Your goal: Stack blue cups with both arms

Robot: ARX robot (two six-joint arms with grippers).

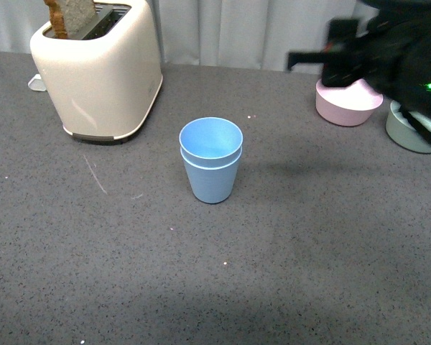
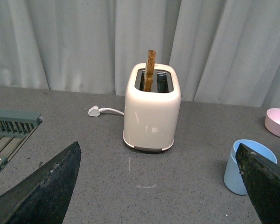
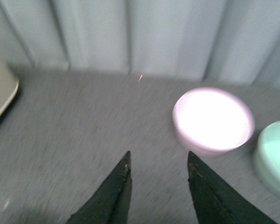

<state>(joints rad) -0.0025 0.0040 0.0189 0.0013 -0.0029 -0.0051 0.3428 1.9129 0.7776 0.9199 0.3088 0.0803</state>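
Left gripper (image 2: 157, 154): jaws wide, empty; the 2 blue cups (image 1: 210, 159) stand upright at mid-table, 1 nested inside the other; right gripper (image 3: 158, 156): jaws part-open, empty, beyond them near the pink bowl (image 1: 348, 103); stacking judged complete; only arm retraction likely remains.

Upper right in the front view, we make out the right arm (image 1: 395, 57) only as a dark blur, cut by the frame edge, covering part of the pink bowl (image 1: 345, 111) and green bowl (image 1: 406, 138). The toaster (image 1: 100, 72) is cropped at the top.
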